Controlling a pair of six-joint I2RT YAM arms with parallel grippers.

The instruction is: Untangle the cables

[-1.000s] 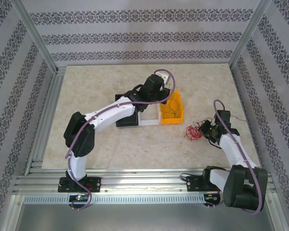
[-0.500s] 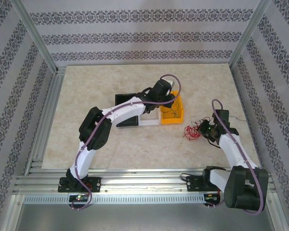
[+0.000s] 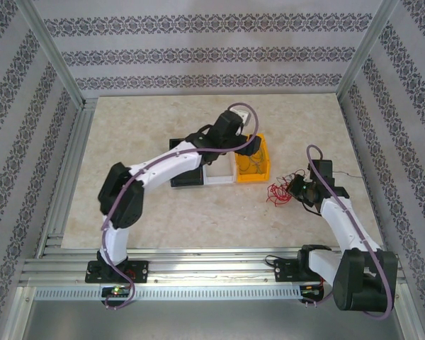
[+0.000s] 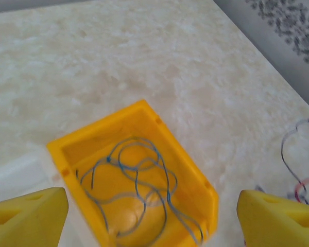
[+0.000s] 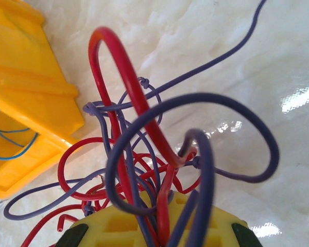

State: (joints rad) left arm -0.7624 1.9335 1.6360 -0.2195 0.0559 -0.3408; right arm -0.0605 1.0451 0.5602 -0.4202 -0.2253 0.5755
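Overall layout: a marble-patterned table [image 3: 149, 127] carries a black bin [image 3: 186, 178], a white bin [image 3: 219, 174] and a yellow bin [image 3: 263, 164] in a row, with the tangle just to their right.
Tangle [image 3: 278, 193]: thin, limp red and dark purple-grey cables bunched in a small squiggly knot on the table, near the yellow bin's [image 5: 26, 77] corner but apart from it.
Tangle up close [image 5: 144, 154]: red loops thread through dark loops, and several strands cross and knot where they meet; one big dark loop and one tall red arch stand up from the bunch.
Single cable [image 4: 139, 180]: a thin blue-green wire lies in loose coils on the floor of the yellow bin [image 4: 103, 128], wholly inside its walls.
Stray strand [image 4: 288, 149]: a dark wire curves on the bare table right of the bin.
Left gripper [image 4: 152, 224]: hovers over the yellow bin, yellow fingers [image 4: 26, 213] spread wide apart, holding nothing.
Right gripper [image 5: 159, 224]: low at the tangle's edge, jaws clamped together on red and dark strands that run down between its yellow pads [image 5: 118, 226].
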